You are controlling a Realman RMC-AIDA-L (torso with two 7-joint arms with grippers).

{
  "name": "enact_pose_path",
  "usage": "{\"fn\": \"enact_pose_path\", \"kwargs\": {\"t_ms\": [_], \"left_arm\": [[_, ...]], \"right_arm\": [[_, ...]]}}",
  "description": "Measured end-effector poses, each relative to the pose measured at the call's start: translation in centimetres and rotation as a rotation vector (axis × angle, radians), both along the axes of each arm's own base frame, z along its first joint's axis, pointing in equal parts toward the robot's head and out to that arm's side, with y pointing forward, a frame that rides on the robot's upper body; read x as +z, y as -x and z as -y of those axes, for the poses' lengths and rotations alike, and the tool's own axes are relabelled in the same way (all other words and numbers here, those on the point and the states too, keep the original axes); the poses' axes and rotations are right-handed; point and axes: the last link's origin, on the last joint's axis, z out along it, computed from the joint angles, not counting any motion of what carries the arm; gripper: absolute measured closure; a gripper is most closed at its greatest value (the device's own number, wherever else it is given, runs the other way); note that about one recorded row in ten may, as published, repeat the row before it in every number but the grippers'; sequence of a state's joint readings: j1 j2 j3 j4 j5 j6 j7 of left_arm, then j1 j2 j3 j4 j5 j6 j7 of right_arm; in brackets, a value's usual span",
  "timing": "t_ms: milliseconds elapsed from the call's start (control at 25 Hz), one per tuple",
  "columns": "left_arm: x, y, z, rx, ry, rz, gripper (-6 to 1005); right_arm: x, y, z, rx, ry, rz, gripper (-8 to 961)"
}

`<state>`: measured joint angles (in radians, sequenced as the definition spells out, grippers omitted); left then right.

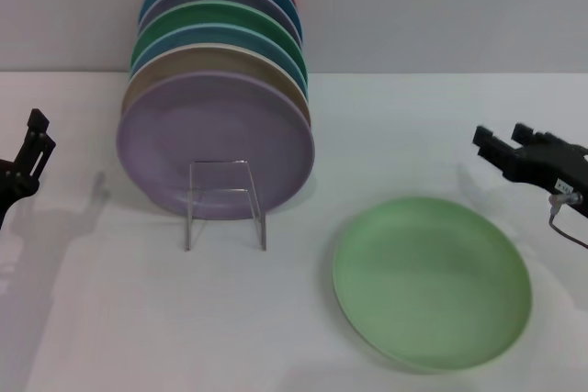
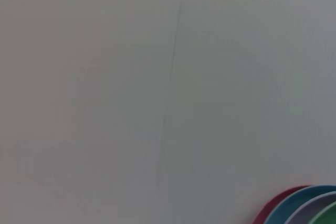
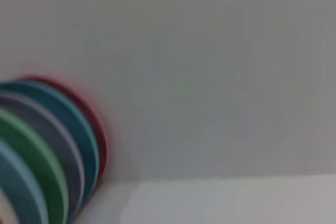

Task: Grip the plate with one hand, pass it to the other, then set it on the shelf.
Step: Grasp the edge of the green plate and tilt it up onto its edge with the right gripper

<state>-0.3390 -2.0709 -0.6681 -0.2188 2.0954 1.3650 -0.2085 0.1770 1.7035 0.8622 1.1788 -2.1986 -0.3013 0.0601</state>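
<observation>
Plate (image 1: pixel 432 282) flat on tabletop (image 1: pixel 294 337), at seven o'clock from right gripper (image 1: pixel 501 146), the nearer arm; jaws open, empty. Left gripper (image 1: pixel 37 140) far off, jaws unclear.

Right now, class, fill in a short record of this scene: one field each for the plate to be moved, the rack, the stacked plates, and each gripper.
target plate: pale mint-green plate lying flat on the white table, on the robot's right, untouched
rack: wire shelf, upright, left of the mint plate
stacked plates: row of coloured plates on edge behind the rack, lavender plate in front
left gripper: at the left edge, above the table, holding nothing
right gripper: at the right edge, beyond the mint plate, holding nothing
</observation>
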Motion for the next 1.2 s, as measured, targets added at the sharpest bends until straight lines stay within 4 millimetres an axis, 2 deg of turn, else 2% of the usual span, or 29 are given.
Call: {"fn": "enact_pose_path", "kwargs": {"t_ms": [360, 720, 920, 1200], "left_arm": [[0.0, 0.1, -0.4, 0.011, 0.009, -0.011, 155], [0.2, 0.4, -0.6, 0.034, -0.002, -0.002, 155], [0.4, 0.5, -0.5, 0.040, -0.012, 0.012, 155], [0.7, 0.8, -0.4, 0.050, -0.029, 0.025, 155]], "right_arm": [[3.5, 2.8, 1.3, -0.127, 0.059, 0.170, 343], [4.6, 4.7, 1.3, -0.172, 0.336, 0.106, 342], [6.1, 5.1, 1.4, -0.222, 0.468, 0.086, 343], [7.9, 4.3, 1.0, -0.294, 0.518, 0.057, 345]]}}
